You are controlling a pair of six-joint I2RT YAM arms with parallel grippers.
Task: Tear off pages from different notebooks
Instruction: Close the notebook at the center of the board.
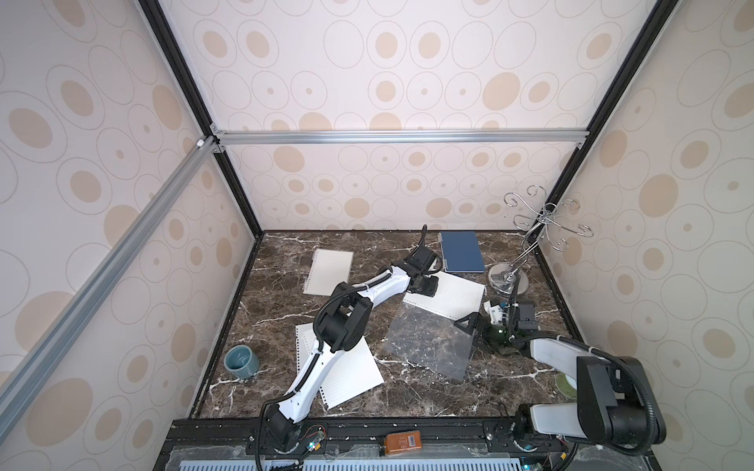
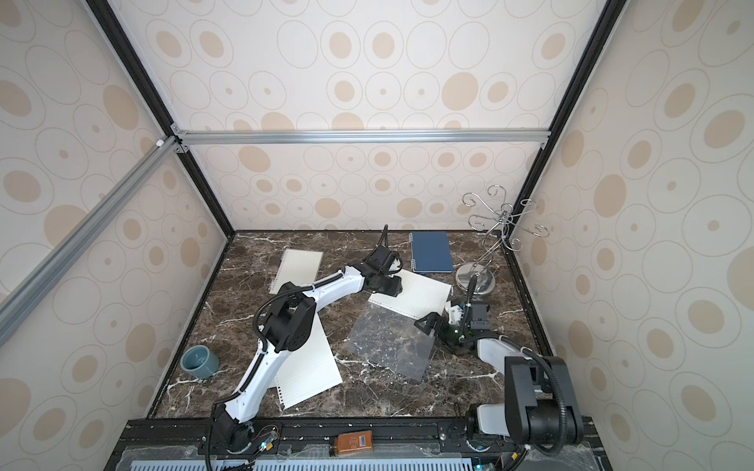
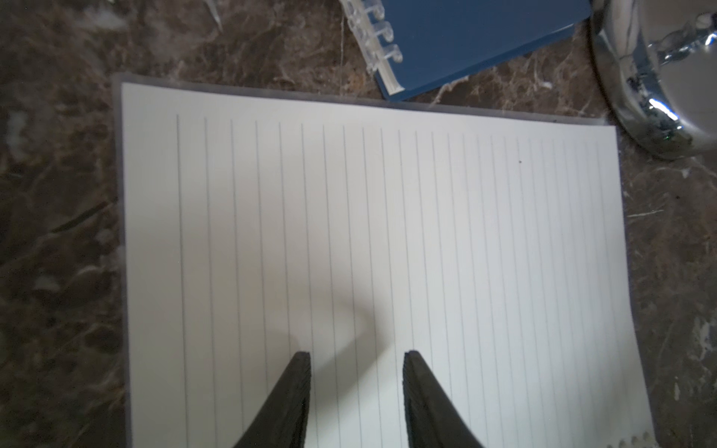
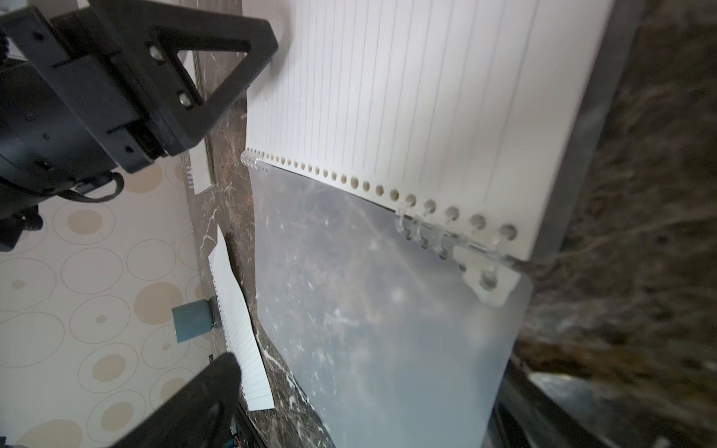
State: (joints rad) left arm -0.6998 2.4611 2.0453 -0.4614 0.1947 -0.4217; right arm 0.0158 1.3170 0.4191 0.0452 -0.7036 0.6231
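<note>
An open white notebook [image 1: 449,297] lies right of centre, its lined top page [image 3: 349,217] up and its clear cover [image 1: 428,346] folded flat towards the front. My left gripper [image 3: 357,355] is open, its fingertips apart on that page with nothing between them. My right gripper [image 1: 469,330] is wide open at the right-hand end of the spiral [image 4: 446,232], at the cover's edge and holding nothing. A dark-blue notebook [image 1: 463,250] lies closed at the back. A small white notebook [image 1: 328,271] sits at the back left. Loose pages [image 1: 355,375] lie under my left arm.
A teal cup [image 1: 241,361] stands at the front left. A chrome hook stand [image 1: 508,279] rises at the back right, its base [image 3: 659,77] close to the open notebook's corner. An orange box [image 1: 402,442] rests on the front rail. Walls enclose three sides.
</note>
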